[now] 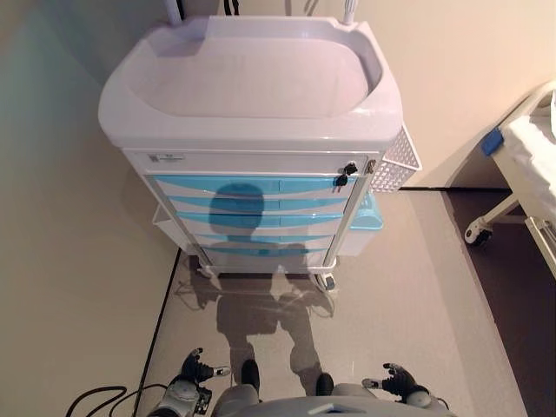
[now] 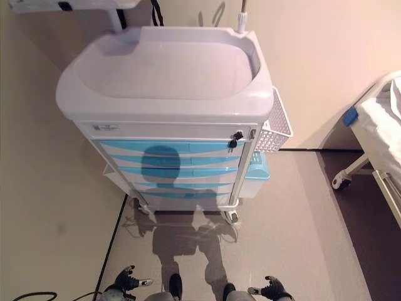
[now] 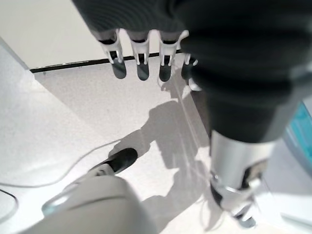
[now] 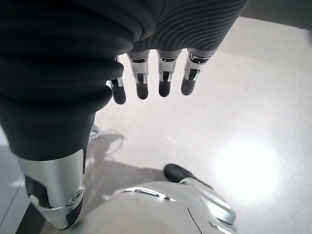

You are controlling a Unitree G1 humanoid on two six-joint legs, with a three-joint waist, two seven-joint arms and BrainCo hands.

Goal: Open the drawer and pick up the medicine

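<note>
Drawers of the cart are seen closed at the far side; no medicine can be seen. Left hand and right hand are held low, near, fingers relaxed, empty.

Right hand: hung above pale floor, holding nothing. Fingers: straight, in a row, dark tips pointing at floor. Thumb: apart from fingers, also straight. Touched nothing. Bright glare patch on floor.
</note>
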